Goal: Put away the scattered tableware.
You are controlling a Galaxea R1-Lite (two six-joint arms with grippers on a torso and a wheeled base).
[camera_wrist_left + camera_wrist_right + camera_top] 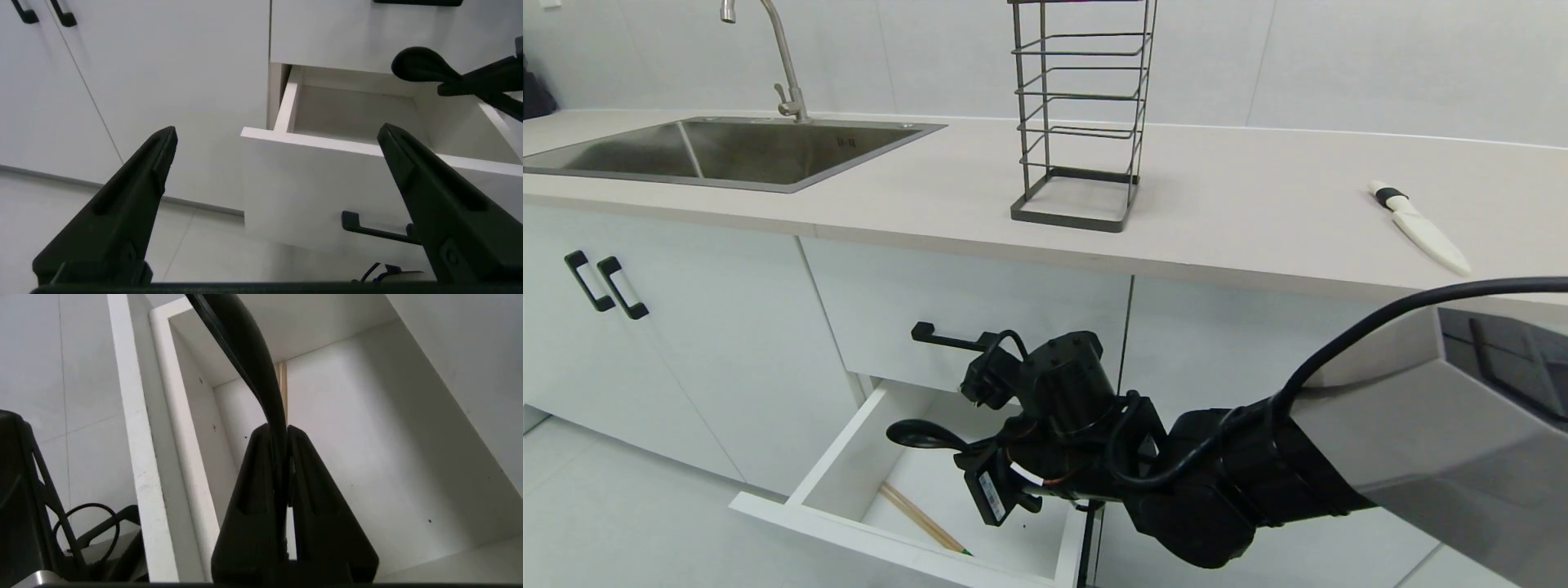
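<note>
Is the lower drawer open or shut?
Open: the lower drawer is pulled out, chopsticks lie inside, and a spoon is held over it.

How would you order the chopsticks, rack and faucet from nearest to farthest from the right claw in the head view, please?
1. Chopsticks, in the drawer under the right claw.
2. Rack, on the counter above.
3. Faucet, behind the sink, far left.

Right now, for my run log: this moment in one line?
right tool: shut on spoon, above open drawer | left tool: open | drawer: chopsticks | counter: knife
</note>
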